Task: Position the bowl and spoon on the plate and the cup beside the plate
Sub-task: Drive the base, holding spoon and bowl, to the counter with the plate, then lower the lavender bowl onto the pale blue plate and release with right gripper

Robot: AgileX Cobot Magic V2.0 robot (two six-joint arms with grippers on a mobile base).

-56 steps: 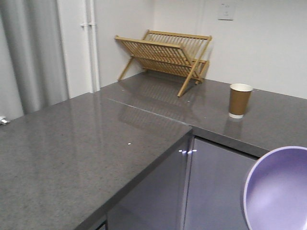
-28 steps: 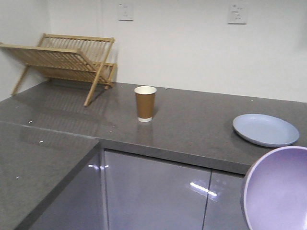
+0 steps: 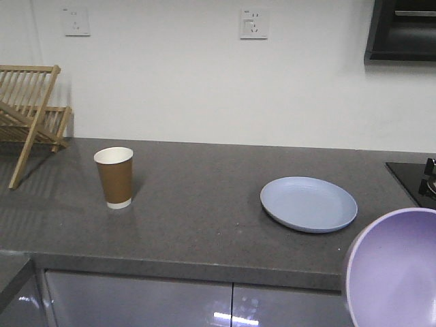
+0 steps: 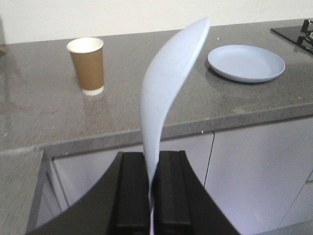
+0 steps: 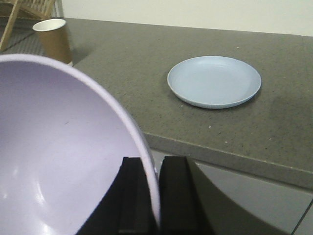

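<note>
Right gripper [image 5: 154, 166] is clamped on the rim of the lavender bowl [image 5: 63, 147], one finger inside the wall and one outside, so the bowl hangs tilted on edge with its hollow facing the wrist camera. It is off the near edge of the grey countertop [image 3: 197, 218], in front of the cabinet doors. Left gripper [image 4: 152, 161] is closed on the stubby handle of the pale blue-white spoon [image 4: 168, 83], which stands nearly upright with its scoop topmost. The pale blue plate [image 3: 308, 203] lies bare on the right part of the counter, a little back from the near edge. The brown paper cup [image 3: 114, 178] stands upright well apart from it to the left. A wooden dish rack [image 3: 27, 112] sits at the far left and a black hob [image 3: 415, 180] at the far right.

Neither item has reached the plate, so the step in hand looks like the carry towards it. To do it well, the bowl should probably go first. It needs bringing over the plate's middle or slightly to one side, and rolling level so its base faces down. It should come down until the base meets the plate before the fingers part, since a rim grip on smooth plastic may let it swing. Leaving a strip of plate free lets the spoon lie flat beside the bowl, inside the raised rim. The cup needs bringing just beside the plate afterwards.
</note>
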